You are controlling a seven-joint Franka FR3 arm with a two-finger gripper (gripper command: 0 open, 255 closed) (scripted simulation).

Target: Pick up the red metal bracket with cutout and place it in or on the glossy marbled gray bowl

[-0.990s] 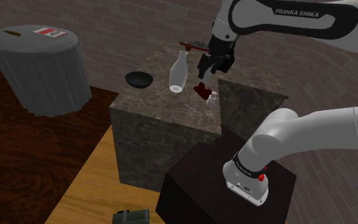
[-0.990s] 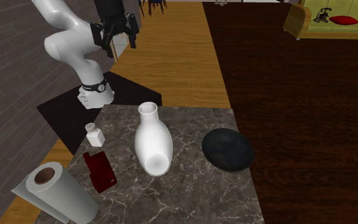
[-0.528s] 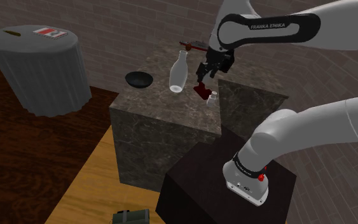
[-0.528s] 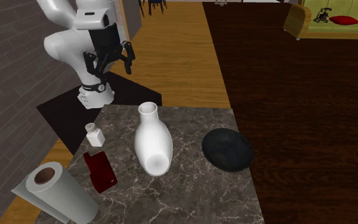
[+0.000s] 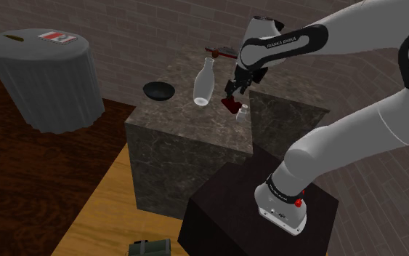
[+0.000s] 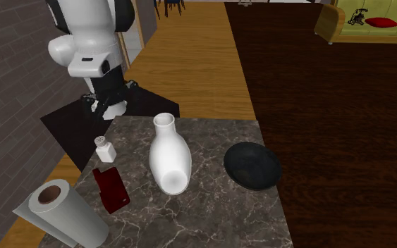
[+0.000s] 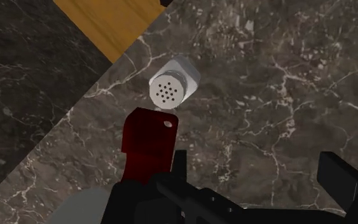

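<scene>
The dark red bracket [image 7: 149,143], with a small hole near one end, lies flat on the marbled table top [image 7: 266,95] beside a white shaker [image 7: 173,83]. The bracket [image 6: 111,189] sits between the shaker [image 6: 106,149] and a paper towel roll [image 6: 59,213]. The dark glossy bowl [image 6: 253,165] rests left of a white vase [image 6: 169,156] in the shoulder view, near the table's edge. My gripper [image 7: 257,184] hangs open above the table, one finger [image 7: 171,184] over the bracket's edge, nothing held. From the shoulder view, the gripper [image 5: 233,89] hovers just above the bracket [image 5: 232,104], with the bowl [image 5: 158,90] to the left.
The vase [image 5: 204,81] stands between the bracket and the bowl. A grey draped round table [image 5: 43,80] stands at the shoulder view's left. The dark stand [image 5: 257,211] adjoins the table. A sofa [image 6: 362,21] stands far off across the dark floor.
The arm has swung down and toward the table, bringing the open gripper from high up to just over the bracket and shaker. The objects on the table have not moved.
</scene>
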